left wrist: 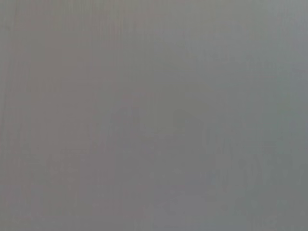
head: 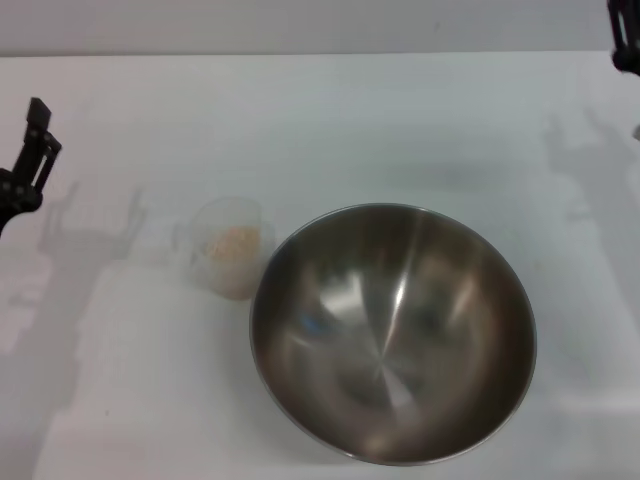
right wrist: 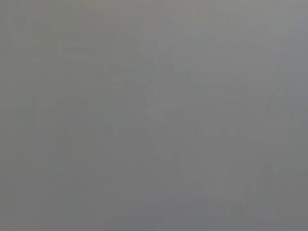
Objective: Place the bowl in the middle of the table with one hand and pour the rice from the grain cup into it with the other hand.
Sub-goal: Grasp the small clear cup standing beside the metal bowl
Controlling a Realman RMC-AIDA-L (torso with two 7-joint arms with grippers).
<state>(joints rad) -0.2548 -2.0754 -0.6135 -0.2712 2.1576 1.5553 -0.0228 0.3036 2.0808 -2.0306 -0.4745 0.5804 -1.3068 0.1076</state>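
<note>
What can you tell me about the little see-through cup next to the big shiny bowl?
The grain cup is small, clear and slightly frosted, like plastic. It stands upright on the white table, to the robot's left of the steel bowl, right beside its rim; whether they touch is unclear. A handle seems to stick out on the side away from the bowl. Pale beige rice lies inside. No pincer holds it.

I count one bowl (head: 392, 332), one cup (head: 227, 259) holding one heap of rice (head: 235, 242), all on one surface (head: 330, 120). Two grippers, left (head: 28, 160) and right (head: 626, 40), though the right barely shows.
</note>
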